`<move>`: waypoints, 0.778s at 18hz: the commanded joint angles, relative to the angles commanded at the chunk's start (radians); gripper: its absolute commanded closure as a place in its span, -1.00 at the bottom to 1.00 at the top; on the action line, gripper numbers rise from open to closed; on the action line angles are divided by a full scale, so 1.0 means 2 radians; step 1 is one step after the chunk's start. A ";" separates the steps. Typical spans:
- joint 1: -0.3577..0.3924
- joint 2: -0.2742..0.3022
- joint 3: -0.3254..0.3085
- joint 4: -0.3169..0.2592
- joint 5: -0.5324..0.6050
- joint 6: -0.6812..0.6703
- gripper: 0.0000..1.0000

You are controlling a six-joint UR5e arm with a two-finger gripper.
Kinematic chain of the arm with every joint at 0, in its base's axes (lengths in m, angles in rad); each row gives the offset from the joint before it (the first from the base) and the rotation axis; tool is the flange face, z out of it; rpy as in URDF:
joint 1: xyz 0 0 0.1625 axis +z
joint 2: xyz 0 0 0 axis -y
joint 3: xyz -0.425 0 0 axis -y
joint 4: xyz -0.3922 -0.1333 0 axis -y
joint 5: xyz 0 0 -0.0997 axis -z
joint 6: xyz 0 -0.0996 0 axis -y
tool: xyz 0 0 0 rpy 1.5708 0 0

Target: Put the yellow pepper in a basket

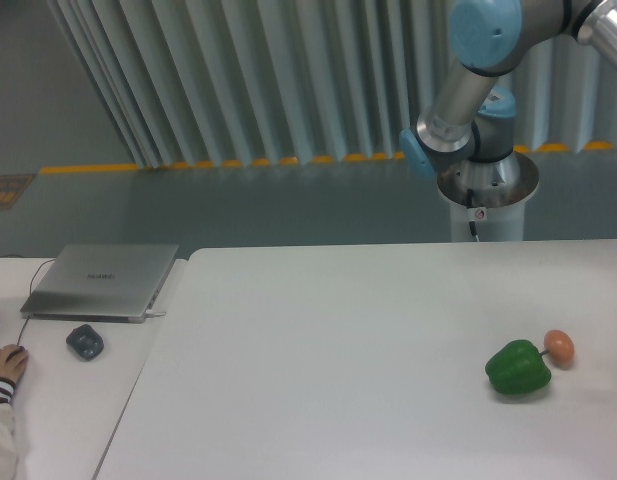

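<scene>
The yellow pepper is out of view, and no basket shows in this frame. The gripper is out of view too: only the arm's grey and blue elbow and base (pixel 475 120) show at the upper right, with the forearm running out of the top right corner. A green bell pepper (pixel 518 368) lies on the white table (pixel 338 340) at the right. A small orange-pink round fruit (pixel 559 346) lies just to its right, close against it.
A closed silver laptop (pixel 103 279) lies on a side table at the left. A small dark object (pixel 85 341) lies in front of it. A person's hand (pixel 5 365) rests at the left edge.
</scene>
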 joint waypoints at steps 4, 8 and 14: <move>0.000 0.000 -0.003 0.000 0.000 0.000 -0.46; 0.000 0.000 -0.004 0.000 0.000 0.000 -0.57; 0.000 0.001 -0.004 0.000 0.000 0.000 -0.57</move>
